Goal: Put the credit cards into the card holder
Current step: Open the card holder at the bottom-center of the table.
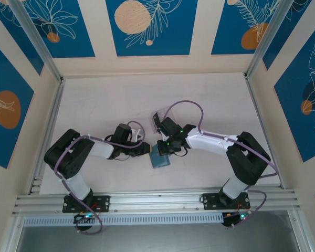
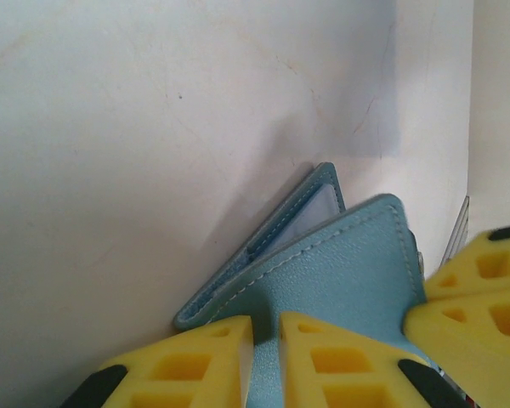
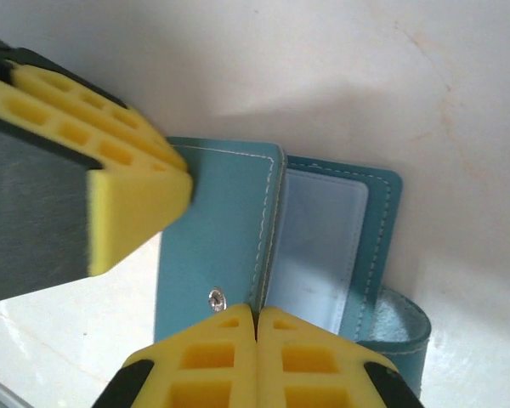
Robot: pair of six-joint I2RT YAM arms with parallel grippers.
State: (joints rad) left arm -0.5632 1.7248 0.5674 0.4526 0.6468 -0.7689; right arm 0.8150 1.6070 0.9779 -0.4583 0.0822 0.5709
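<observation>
The fingers [image 2: 195, 374] of the left gripper [image 2: 263, 330] are drawn in close, with a strip of the teal wallet [image 2: 340, 272] caught in the narrow gap between them, so I take it to be clamped on the wallet's cover. The right gripper [image 3: 255, 321] has its pads [image 3: 200, 365] pressed together right where a leaf of the wallet runs under them, and it looks pinched on that edge. The wallet lies near the middle of the table [image 1: 105, 100], just ahead of the two arms and between their grippers, part-opened like a book and held from both sides. The clear pocket [image 3: 319, 246] on the exposed inner face looks pale and bare, with nothing dark behind it. As I judge it, the holder has been picked out and spread open, but the filling itself is not yet done. The cards have to be brought over and slid into the pockets, which probably means one gripper letting go while the other keeps the wallet open.
</observation>
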